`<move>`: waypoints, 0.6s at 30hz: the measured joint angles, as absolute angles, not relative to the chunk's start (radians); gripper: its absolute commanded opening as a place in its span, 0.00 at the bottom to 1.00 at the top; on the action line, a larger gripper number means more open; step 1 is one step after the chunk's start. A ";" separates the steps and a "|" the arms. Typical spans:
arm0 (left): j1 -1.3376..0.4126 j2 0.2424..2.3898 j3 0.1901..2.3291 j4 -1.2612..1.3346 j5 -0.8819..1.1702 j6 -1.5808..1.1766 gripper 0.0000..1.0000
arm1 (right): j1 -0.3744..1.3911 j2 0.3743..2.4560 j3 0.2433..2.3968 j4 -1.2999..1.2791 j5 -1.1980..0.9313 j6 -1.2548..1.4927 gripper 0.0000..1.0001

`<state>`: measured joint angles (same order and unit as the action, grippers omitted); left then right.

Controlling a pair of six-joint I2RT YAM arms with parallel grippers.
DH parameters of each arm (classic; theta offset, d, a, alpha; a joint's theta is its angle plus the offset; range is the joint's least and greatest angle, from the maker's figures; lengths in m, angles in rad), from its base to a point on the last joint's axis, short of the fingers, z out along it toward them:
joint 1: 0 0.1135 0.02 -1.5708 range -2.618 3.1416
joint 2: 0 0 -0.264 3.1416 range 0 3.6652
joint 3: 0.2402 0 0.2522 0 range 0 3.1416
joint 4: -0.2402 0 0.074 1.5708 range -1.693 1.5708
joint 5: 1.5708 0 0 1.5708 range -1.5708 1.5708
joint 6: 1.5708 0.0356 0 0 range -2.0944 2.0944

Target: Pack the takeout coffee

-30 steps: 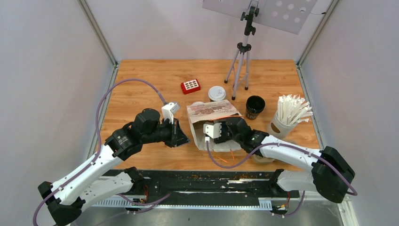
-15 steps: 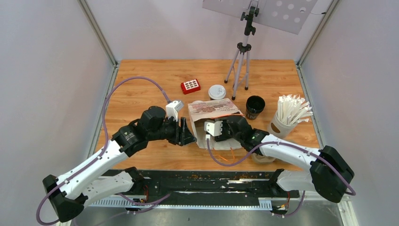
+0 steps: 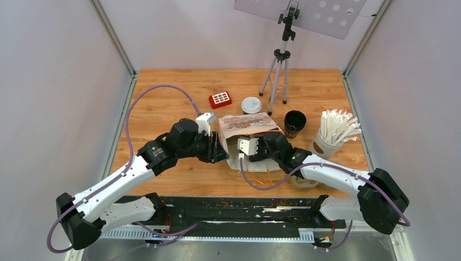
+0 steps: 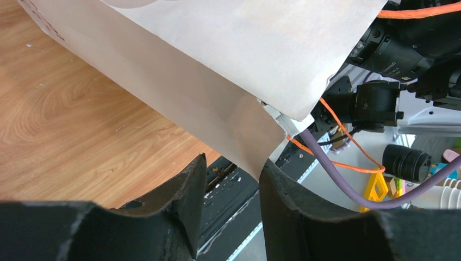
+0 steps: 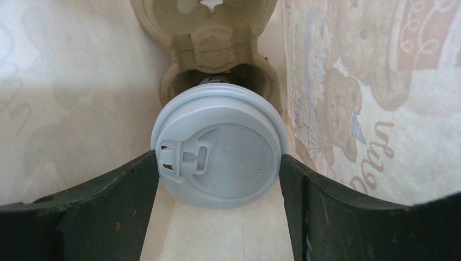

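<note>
Clamping a lidded cup (image 5: 228,136) inside the bag (image 3: 247,125), right gripper (image 5: 218,160) faces the tray (image 5: 209,38) at twelve o'clock. Left gripper (image 4: 232,166) gapes at bag's edge; loose paper could collapse.

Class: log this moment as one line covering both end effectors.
left end effector: open at paper bag corner | right end effector: shut on lidded coffee cup | cup: in cardboard tray inside bag
</note>
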<state>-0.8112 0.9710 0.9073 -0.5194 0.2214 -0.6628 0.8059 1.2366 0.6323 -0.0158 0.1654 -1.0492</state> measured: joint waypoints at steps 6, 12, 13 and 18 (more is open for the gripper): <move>-0.812 0.982 0.912 -0.517 0.220 -0.663 0.12 | 0.791 1.248 0.632 0.002 0.163 -1.049 0.77; -0.812 0.982 0.912 -0.510 0.223 -0.667 0.00 | 0.782 1.271 0.645 0.017 0.159 -1.048 0.77; -0.812 0.982 0.912 -0.509 0.223 -0.668 0.00 | 0.782 1.273 0.647 0.017 0.159 -1.048 0.77; -0.812 0.980 0.912 -0.505 0.223 -0.668 0.00 | 0.780 1.274 0.648 0.017 0.156 -1.048 0.79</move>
<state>-0.8116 0.9802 0.9119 -0.5045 0.2234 -0.6682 0.7799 1.2739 0.6476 0.0170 0.1562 -1.0477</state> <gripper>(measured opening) 0.007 0.783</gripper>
